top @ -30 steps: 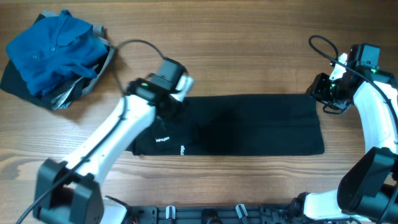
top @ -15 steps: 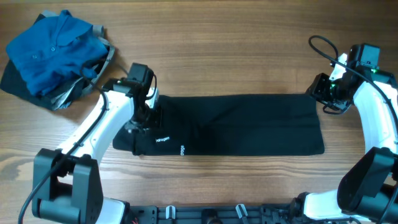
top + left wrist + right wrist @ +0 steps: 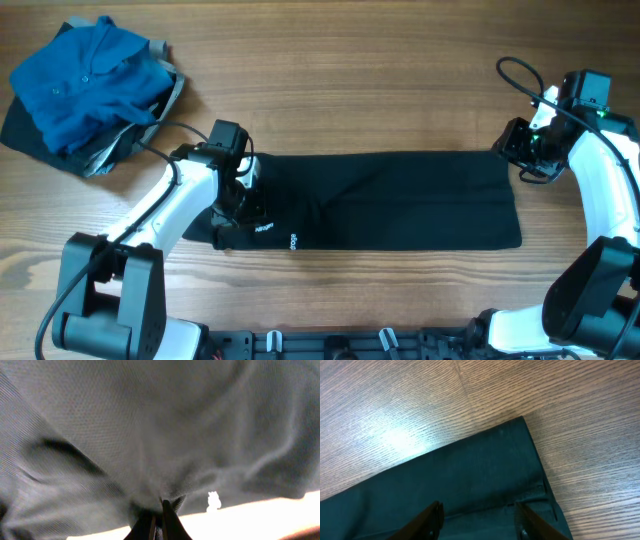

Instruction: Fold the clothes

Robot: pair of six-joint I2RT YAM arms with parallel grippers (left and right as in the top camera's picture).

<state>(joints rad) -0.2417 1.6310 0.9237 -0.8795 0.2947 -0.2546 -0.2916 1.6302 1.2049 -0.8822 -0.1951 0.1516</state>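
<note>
The black garment (image 3: 400, 200) lies folded in a long strip across the middle of the wooden table, with small white printing (image 3: 263, 229) near its left end. My left gripper (image 3: 232, 205) sits at that left end, shut on a pinch of the black fabric (image 3: 150, 435), which fills the left wrist view. My right gripper (image 3: 512, 148) hovers open by the garment's far right corner. In the right wrist view its fingers (image 3: 477, 515) are over the cloth without holding it.
A bright blue collared shirt (image 3: 85, 80) lies on a pile with grey cloth (image 3: 150, 120) and dark cloth at the table's back left corner. Bare wood table (image 3: 380, 90) surrounds the garment. Cables run from both arms.
My left gripper has moved leftward and down, from about the upper left of the strip to its left edge. The right arm has not moved.
</note>
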